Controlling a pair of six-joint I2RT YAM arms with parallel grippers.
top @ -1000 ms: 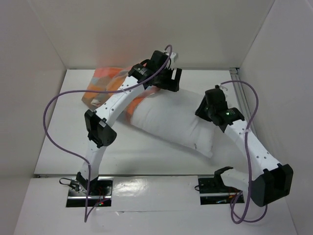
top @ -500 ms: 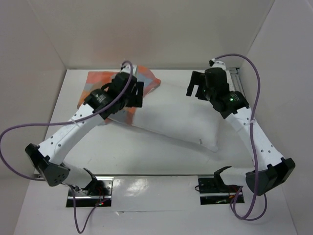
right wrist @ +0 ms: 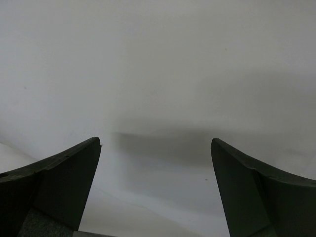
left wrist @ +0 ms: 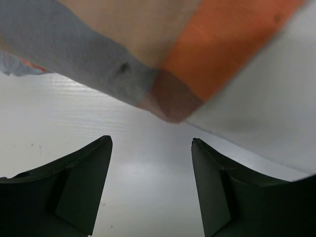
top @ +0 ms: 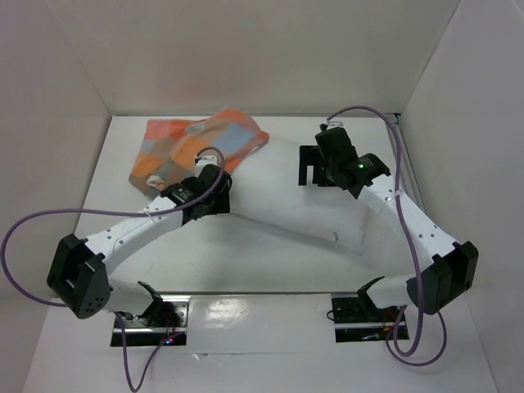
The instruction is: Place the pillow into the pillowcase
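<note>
The white pillow (top: 286, 192) lies diagonally across the table, its small tag (top: 334, 237) near the front right corner. The checked orange, blue-grey and tan pillowcase (top: 192, 146) lies at the back left, overlapping the pillow's left end. My left gripper (top: 221, 190) is open and empty, low at the near side of that overlap. In the left wrist view my gripper (left wrist: 151, 139) faces a pillowcase corner (left wrist: 168, 94) with the pillow (left wrist: 266, 113) to its right. My right gripper (top: 309, 168) is open and empty over the pillow's far part. In its wrist view the gripper (right wrist: 156, 140) faces only white surface.
White walls enclose the table (top: 123, 229) at the back and both sides. Purple cables (top: 33, 221) loop from both arms. The arm bases (top: 151, 315) sit at the near edge.
My left arm has drawn back from the far side to the near left of the pillow. The pillowcase now lies flatter. My right gripper has moved left over the pillow.
</note>
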